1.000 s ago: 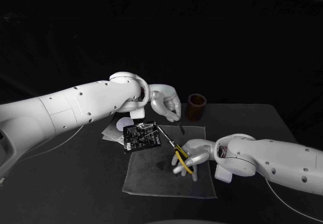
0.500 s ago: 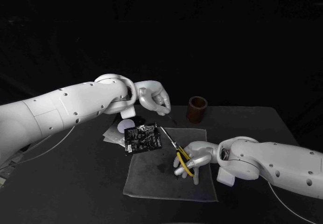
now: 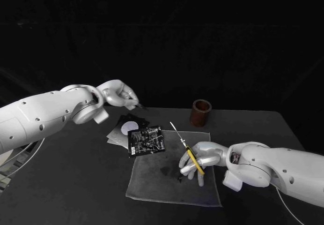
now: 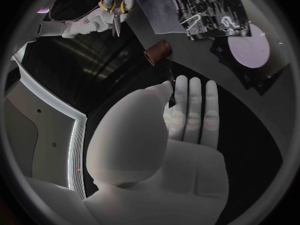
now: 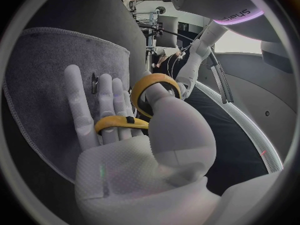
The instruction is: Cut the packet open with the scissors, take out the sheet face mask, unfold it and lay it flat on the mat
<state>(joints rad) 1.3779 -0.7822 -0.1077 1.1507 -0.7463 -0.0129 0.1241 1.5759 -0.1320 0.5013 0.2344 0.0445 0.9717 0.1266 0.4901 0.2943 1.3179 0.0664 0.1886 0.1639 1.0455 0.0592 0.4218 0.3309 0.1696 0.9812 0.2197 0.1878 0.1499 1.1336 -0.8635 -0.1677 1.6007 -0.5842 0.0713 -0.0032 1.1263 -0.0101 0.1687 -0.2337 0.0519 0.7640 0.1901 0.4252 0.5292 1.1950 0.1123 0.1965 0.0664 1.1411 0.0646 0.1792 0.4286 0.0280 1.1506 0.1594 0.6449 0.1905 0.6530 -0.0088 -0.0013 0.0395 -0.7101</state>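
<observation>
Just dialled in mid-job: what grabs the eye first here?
The right hand grips yellow-handled scissors over the grey mat, blades pointing away from the robot. The black packet lies at the mat's far left corner, and the left hand hangs raised off to the left.

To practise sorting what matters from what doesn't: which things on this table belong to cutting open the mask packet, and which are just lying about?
Belong to the job:
scissors, held in the right hand
packet, lying at the mat's far corner
mat

Just lying about:
brown cup, behind the mat
white disc, beside the packet
</observation>
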